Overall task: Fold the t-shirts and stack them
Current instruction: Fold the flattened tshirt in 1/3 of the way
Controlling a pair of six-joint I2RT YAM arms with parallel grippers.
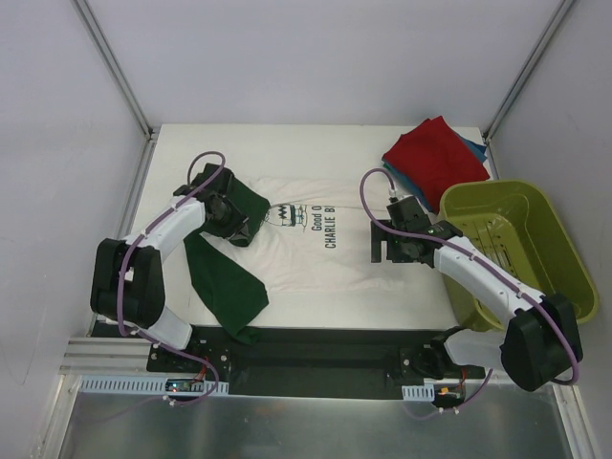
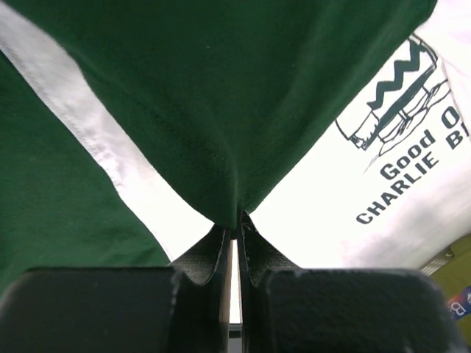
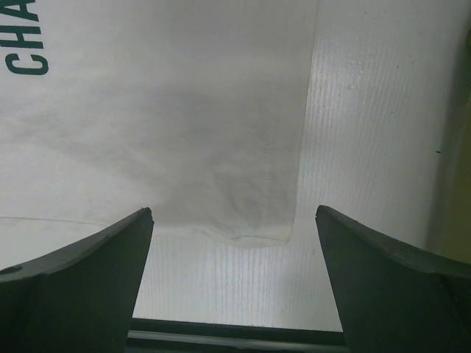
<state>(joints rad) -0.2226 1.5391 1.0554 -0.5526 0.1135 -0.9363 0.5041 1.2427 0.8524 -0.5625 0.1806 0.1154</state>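
Slip risk first: left gripper [image 2: 235, 224] is pinched tight on a small peak of the dark green sleeve [image 2: 221, 88], left of centre in the top view. With so little cloth caught, I'd guess a quick pull could lose it or drag the cream-white t-shirt [image 1: 316, 253] crooked across the table [image 1: 239, 143]. Right gripper [image 3: 234, 220] has its jaws spread wide and holds nothing, hovering over the shirt's hem corner [image 3: 287, 234] right of centre. Closing off the edge would probably catch bare table or bunch the hem. The other sleeve [image 1: 228, 287] lies out toward lower left and could spoil a fold. Red t-shirt [image 1: 435, 153] sits folded on the teal-blue t-shirt [image 1: 476, 146] at upper right, just beside the olive-green basket [image 1: 564, 258]. The basket is at the right edge, with no shirt visible inside.
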